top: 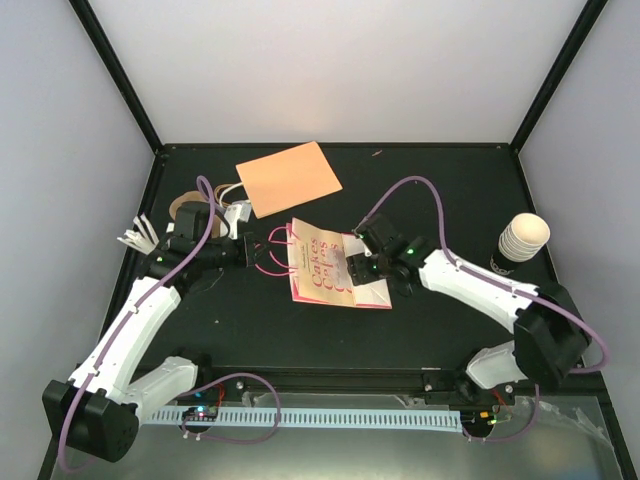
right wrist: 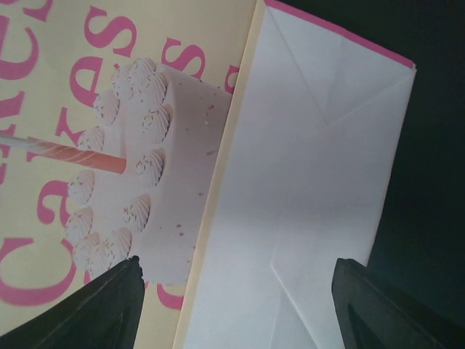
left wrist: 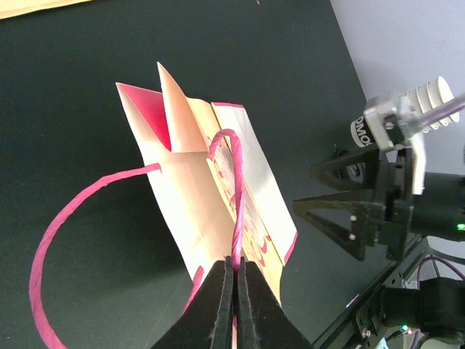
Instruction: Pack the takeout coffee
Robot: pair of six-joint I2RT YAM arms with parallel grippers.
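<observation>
The takeout coffee stands at the right edge of the surface, well apart from the flat paper bag. Its thin ribbed wall probably crushes easily (and is likely light), so grasp mid-wall gently. The left gripper pinches the bag's pink handle. The right gripper hangs wide over the bag.

Black table and its load.
A paper bag lies flat mid-table, an orange sheet near the far edge, the takeout coffee at the right edge, white sticks at the left edge.
</observation>
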